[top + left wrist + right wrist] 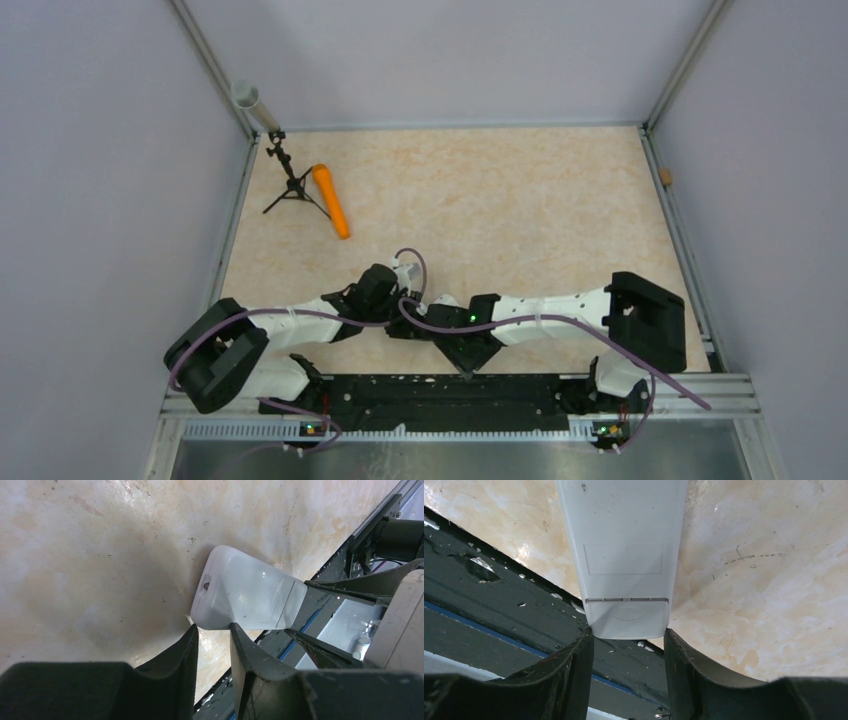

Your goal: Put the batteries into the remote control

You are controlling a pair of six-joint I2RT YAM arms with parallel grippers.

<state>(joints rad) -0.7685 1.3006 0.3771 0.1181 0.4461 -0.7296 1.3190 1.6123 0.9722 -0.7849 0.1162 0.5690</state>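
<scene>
The remote control [624,545] is held above the table's near edge, plain white back toward the cameras, battery cover closed. My right gripper [628,632] is shut on its cover end, one finger on each long side. The left wrist view shows the remote control [245,592] from the other end. There my left gripper [214,627] pinches the corner near its small hole. The right arm's fingers [350,587] clamp the far end. From above, the two grippers [410,300] meet at the table's front middle and hide the remote. The batteries are out of view.
An orange cylinder [331,200] lies at the back left beside a small black tripod [290,182]. A grey tube [255,103] leans in the back left corner. The black base rail [450,390] runs along the near edge under the held remote.
</scene>
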